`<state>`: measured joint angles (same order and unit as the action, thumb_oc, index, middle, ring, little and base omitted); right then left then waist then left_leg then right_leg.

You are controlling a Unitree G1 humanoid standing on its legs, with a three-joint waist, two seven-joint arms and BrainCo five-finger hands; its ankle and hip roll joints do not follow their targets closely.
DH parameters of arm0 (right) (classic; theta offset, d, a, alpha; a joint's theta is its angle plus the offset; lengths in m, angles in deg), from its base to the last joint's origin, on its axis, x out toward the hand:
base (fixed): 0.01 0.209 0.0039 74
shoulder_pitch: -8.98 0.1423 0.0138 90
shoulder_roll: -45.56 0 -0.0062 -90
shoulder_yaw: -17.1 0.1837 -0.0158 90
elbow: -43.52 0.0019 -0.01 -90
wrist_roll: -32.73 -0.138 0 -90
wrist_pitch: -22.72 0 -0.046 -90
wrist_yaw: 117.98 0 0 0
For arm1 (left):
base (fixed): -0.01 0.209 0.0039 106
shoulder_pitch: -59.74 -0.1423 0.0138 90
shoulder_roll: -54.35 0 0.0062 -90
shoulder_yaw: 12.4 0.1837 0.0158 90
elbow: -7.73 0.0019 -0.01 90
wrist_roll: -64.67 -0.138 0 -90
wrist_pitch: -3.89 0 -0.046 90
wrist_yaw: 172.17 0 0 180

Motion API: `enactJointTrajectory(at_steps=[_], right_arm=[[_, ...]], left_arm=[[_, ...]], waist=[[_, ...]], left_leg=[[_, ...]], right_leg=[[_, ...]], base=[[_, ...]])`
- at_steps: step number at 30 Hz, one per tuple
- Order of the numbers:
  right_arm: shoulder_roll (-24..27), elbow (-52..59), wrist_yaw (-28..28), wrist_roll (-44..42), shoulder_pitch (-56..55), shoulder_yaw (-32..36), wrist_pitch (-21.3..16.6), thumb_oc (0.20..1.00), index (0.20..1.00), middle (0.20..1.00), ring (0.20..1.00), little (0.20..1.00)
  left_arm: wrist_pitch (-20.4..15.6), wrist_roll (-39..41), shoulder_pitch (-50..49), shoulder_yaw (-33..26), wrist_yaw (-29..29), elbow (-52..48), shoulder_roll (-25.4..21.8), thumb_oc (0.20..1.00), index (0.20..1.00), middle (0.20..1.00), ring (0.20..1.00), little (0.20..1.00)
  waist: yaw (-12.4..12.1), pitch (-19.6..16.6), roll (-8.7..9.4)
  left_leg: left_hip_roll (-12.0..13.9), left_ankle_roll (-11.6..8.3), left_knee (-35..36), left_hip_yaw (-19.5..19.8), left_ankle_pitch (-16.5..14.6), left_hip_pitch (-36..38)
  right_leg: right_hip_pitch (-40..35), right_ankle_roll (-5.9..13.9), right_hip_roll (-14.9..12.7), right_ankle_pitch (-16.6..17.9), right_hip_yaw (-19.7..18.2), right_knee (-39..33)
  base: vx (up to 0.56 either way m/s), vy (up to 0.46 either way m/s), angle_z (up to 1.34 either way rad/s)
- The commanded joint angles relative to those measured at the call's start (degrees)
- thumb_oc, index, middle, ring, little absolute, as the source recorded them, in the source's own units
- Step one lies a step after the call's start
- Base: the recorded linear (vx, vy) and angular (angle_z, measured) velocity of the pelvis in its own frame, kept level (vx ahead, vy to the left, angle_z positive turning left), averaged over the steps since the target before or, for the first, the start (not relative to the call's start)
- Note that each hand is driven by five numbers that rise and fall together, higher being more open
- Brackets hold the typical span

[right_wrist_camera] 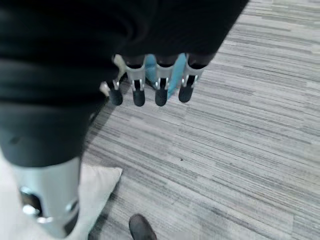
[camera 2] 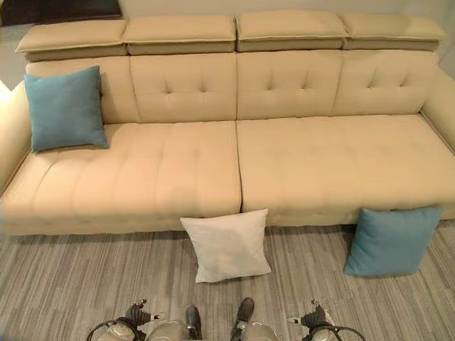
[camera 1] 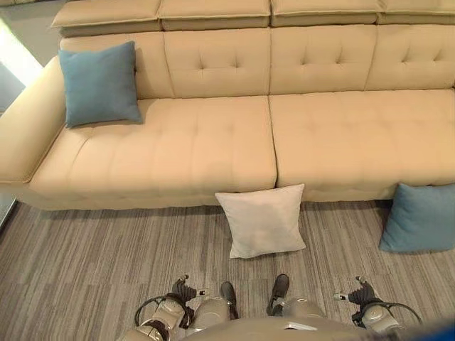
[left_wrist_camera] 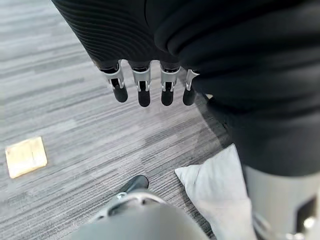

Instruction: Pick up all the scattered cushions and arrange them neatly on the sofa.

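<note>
Both hands hang empty, fingers relaxed: left hand (left_wrist_camera: 145,90), right hand (right_wrist_camera: 150,87). White cushion (camera 1: 261,220) and blue cushion (camera 1: 419,217) lean against the sofa (camera 1: 213,142). Recommended: grasp the white cushion by opposite edges, then seat it upright against the backrest.

One square blue fabric cushion (camera 1: 99,84) stands on the long beige sofa (camera 1: 213,142) at its left end; a white cushion (camera 1: 261,220) and another blue cushion (camera 1: 419,217) lean against its front on the grey striped floor (camera 1: 85,263).
</note>
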<state>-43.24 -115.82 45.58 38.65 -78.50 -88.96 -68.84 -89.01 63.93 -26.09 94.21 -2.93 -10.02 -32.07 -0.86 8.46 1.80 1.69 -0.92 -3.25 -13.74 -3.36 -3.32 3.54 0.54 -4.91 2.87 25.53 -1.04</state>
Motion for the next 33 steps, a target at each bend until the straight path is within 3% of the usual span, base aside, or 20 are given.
enactJointTrajectory(at_steps=[1,5,6,9,12,19,25,29,33], right_arm=[[0.86,-0.22,-0.45,1.18,3.11,0.21,-0.55,1.0,1.0,1.0,1.0,1.0],[0.66,0.52,-0.01,2.31,4.1,-0.5,-0.41,1.0,1.0,1.0,1.0,1.0],[0.73,0.92,0.15,2.47,4.42,-0.55,-0.67,1.0,1.0,1.0,1.0,1.0],[0.73,1.14,0.13,2.49,4.43,-0.66,-0.64,1.0,1.0,1.0,1.0,1.0],[0.68,1.2,0.23,2.53,4.44,-0.85,-0.78,1.0,1.0,1.0,1.0,1.0],[0.98,1.45,0.08,3.15,4.39,-1.45,-1.29,1.0,1.0,1.0,1.0,1.0],[1.7,2.92,-0.77,1.75,5.25,-1.17,-1.83,1.0,1.0,1.0,1.0,1.0],[4.22,6.08,-3.73,-1.94,9.8,-0.24,-2.2,1.0,1.0,1.0,1.0,1.0],[6.31,8.53,-6.14,-4.71,14.83,-0.09,-2.1,1.0,1.0,1.0,1.0,1.0]], left_arm=[[-0.28,-0.58,0.02,-0.97,0.34,0.79,-0.06,1.0,1.0,1.0,1.0,1.0],[-0.37,-0.59,-0.04,-1.76,0.08,0.78,-0.98,1.0,1.0,1.0,1.0,1.0],[-0.76,-0.91,0.06,-1.76,0.1,0.79,-1.55,1.0,1.0,1.0,1.0,1.0],[-1.24,-1.2,0.16,-1.39,-0.13,0.58,-1.82,1.0,1.0,1.0,1.0,1.0],[-1.42,-1.25,0.42,-1.47,-0.2,0.82,-2.15,1.0,1.0,1.0,1.0,1.0],[-1.6,-1.41,0.57,-1.47,-0.39,0.65,-2.33,1.0,1.0,1.0,1.0,1.0],[-2.25,1.25,3.3,-1.29,-1.34,-2.61,-2.87,1.0,1.0,1.0,1.0,1.0],[-4.41,8.85,9.89,-0.63,-4.42,-9.1,-3.48,1.0,1.0,1.0,1.0,1.0],[-6.49,14.19,14.78,-0.26,-7.37,-12.36,-4.15,1.0,1.0,1.0,1.0,1.0]], waist=[[-0.99,-1.13,0.45],[-1.5,-0.33,-0.15],[-1.09,-0.02,-0.43],[-0.3,0.15,-0.87],[0.05,0.31,-0.59],[-0.09,-0.58,0.09],[0.31,1.05,0.57],[0.92,6.92,0.71],[1.16,8.74,0.08]], left_leg=[[-2.29,1.0,-1.07,3.48,-1.17,-0.29],[-3.09,2.53,0.62,4.84,-1.31,1.18],[-3.49,2.83,0.99,6.3,-1.12,1.49],[-4.28,2.94,1.44,9.3,-0.98,2.32],[-4.91,2.77,1.16,11.08,-1.08,2.28],[-4.95,1.33,1.02,12.24,-1.57,2.38],[-3.93,0.29,-0.59,12.41,-1.61,-0.01],[-3.11,-0.74,-6.83,12.72,-0.54,-12.27],[-2.68,-1.1,-9.95,12.38,0.41,-21.46]], right_leg=[[-5.31,5.1,-2.58,-6.15,-4.36,4.17],[-0.74,6.8,-5.15,-6.04,-5.68,14.34],[1.36,7.71,-4.83,-5.19,-9.13,16.9],[2.53,7.27,-3.32,-5.14,-16.05,13.98],[2.48,7.27,-3.09,-4.72,-17.46,11.94],[-0.3,6.65,-2.2,-4.62,-16.08,6.71],[0.24,5.64,-1.77,-5.27,-14.87,6.22],[12.07,3.9,-2.43,-5.31,-13.9,12.42],[21.87,3.08,-2.91,-5.59,-13.38,16.61]], base=[[0.06,0.139,0.29],[0.04,0.161,-0.05],[0.06,0.096,0.11],[0.1,0.015,0.32],[0.08,-0.038,0.57],[0.08,-0.072,0.2],[-0.01,-0.098,0.11],[-0.24,-0.095,0.16],[-0.18,-0.055,0.09]])
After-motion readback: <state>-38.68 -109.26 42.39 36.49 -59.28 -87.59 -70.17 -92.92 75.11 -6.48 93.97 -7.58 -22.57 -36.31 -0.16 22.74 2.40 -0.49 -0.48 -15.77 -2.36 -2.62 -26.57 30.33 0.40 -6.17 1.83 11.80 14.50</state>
